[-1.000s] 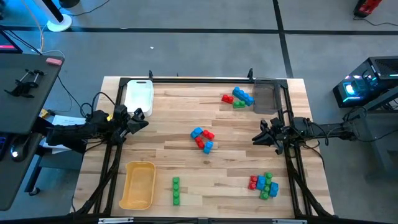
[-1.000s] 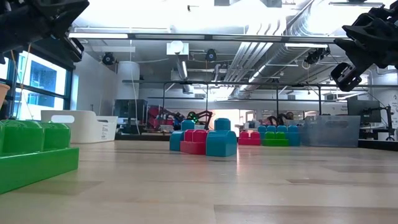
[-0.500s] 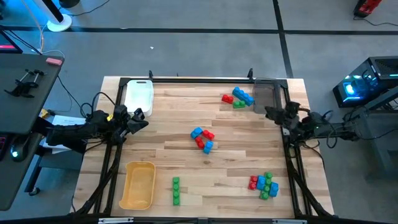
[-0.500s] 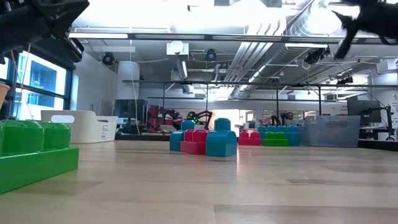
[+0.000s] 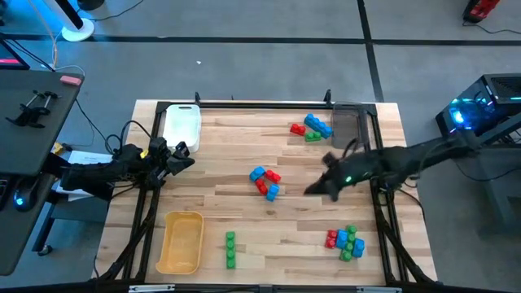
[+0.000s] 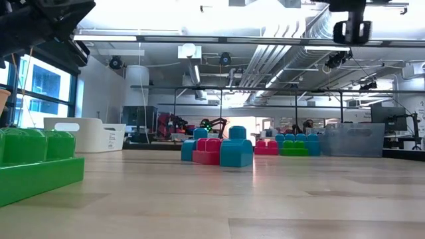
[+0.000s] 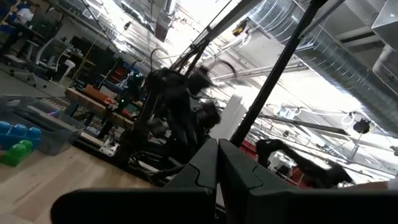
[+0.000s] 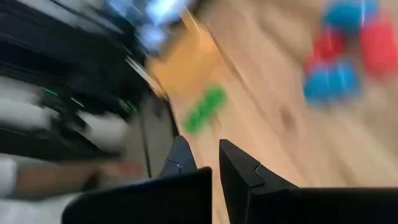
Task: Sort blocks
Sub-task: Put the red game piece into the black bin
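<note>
Seen from above, a pale wooden desk (image 5: 236, 203) holds four scattered groups of small studded plastic toy blocks in red, blue and green. The landmark is the central cluster of red and blue blocks (image 5: 265, 181) in the middle of the desk.

The right arm reaches inward from the desk's right edge, its right hand (image 5: 316, 189) just right of that central cluster and apart from it. Its two dark fingers (image 8: 239, 167) are clenched on nothing. The view is motion-blurred, so how high the hand hangs is uncertain.

The left hand (image 5: 181, 155) waits well to the left of the central cluster, near a white plastic tray (image 5: 181, 124), also clenched and empty.

Other blocks lie further out: a red, blue and green group (image 5: 311, 129) beyond the cluster near a grey tray (image 5: 347, 124), a mixed pile (image 5: 345, 242) at the near right, and a green block row (image 5: 230, 249) beside a yellow tray (image 5: 181, 242).

The right hand is plainly nearer; the central cluster lies to its left, its long axis running diagonally.
</note>
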`<state>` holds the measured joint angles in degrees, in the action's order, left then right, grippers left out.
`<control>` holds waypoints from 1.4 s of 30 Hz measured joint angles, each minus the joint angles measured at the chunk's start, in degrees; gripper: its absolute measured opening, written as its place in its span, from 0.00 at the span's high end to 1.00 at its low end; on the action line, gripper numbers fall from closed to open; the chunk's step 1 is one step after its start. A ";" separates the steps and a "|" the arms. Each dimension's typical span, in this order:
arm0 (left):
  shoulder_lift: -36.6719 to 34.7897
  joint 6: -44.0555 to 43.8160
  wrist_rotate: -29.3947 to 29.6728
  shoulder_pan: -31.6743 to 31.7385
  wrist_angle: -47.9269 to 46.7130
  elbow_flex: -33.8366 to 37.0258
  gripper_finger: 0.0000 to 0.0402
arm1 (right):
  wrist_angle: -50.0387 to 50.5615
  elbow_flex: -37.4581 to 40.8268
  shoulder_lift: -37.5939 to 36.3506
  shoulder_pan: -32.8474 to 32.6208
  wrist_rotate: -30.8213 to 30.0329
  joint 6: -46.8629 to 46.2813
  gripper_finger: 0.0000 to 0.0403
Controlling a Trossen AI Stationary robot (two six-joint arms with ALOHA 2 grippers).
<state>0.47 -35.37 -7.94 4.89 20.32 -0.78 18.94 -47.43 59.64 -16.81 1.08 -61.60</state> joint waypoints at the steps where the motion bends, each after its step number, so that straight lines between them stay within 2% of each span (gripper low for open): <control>1: 0.00 0.02 0.00 0.02 0.02 0.00 1.00 | 4.08 -2.63 3.10 -1.24 1.49 -2.57 1.00; 5: -0.02 0.00 0.00 0.00 0.02 0.00 1.00 | 20.92 -11.19 14.03 -6.22 9.78 -9.21 1.00; 9: -0.02 0.02 0.00 0.02 0.02 0.00 1.00 | 30.16 -15.20 20.64 -11.77 12.98 -15.02 0.98; 15: 0.00 0.01 0.00 0.00 0.03 0.00 1.00 | 26.17 -12.32 23.90 -17.26 14.39 -23.35 0.86; 21: -0.01 0.00 0.00 0.01 0.04 0.00 1.00 | 26.84 -8.46 24.34 -18.89 13.94 -26.43 0.86; 25: 0.00 0.00 -0.02 0.00 0.04 0.00 1.00 | 25.42 -7.87 24.62 -18.84 13.90 -22.22 0.88; 29: -0.01 0.01 0.00 0.00 0.04 0.00 1.00 | 27.35 -7.80 27.03 -19.46 13.44 -14.85 0.98; 37: 0.00 0.00 -0.02 0.00 0.02 0.00 1.00 | 26.86 -7.82 31.81 -21.64 13.22 -8.15 1.00; 42: 0.00 0.01 0.00 0.00 0.04 0.00 1.00 | 26.66 -8.01 32.37 -21.43 10.63 -5.11 1.00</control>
<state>0.47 -35.36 -7.94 4.89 20.36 -0.78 45.60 -55.44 92.01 -38.24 11.71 -66.71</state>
